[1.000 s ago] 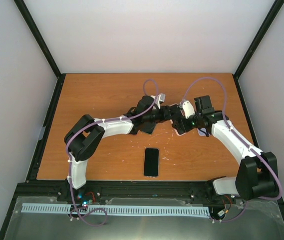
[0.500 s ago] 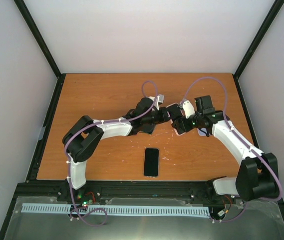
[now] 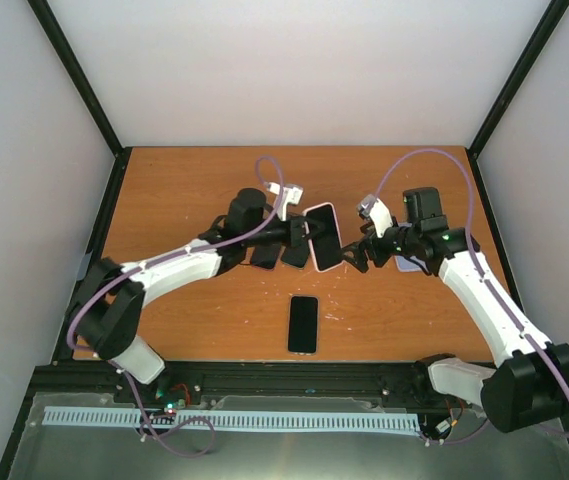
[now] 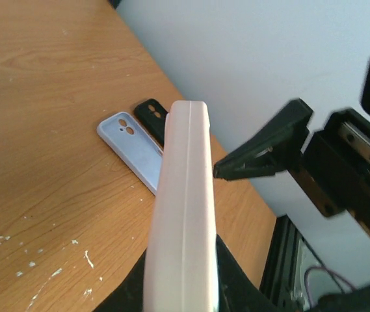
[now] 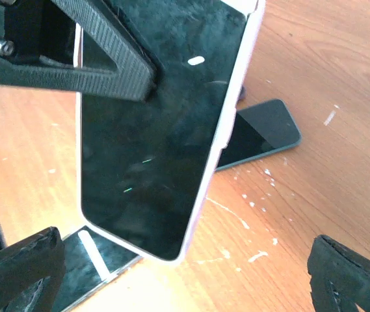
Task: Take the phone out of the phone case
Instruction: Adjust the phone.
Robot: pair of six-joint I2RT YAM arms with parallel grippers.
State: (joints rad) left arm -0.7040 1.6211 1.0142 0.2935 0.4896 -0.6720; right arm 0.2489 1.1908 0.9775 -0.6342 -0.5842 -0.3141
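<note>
Slippage worries us most: the left fingers (image 5: 100,62) pinch the phone (image 5: 152,149), seated in its pink case (image 4: 183,208), aloft over the middle of the bench (image 3: 184,190), while the right fingers (image 5: 22,266) hang spread just beside it. If they pry the rim off-centre, we judge the phone could twist loose and drop.

Clear gap between right pincer (image 3: 358,252) and phone case (image 3: 322,237); spare phone (image 3: 303,323) nearby.
</note>
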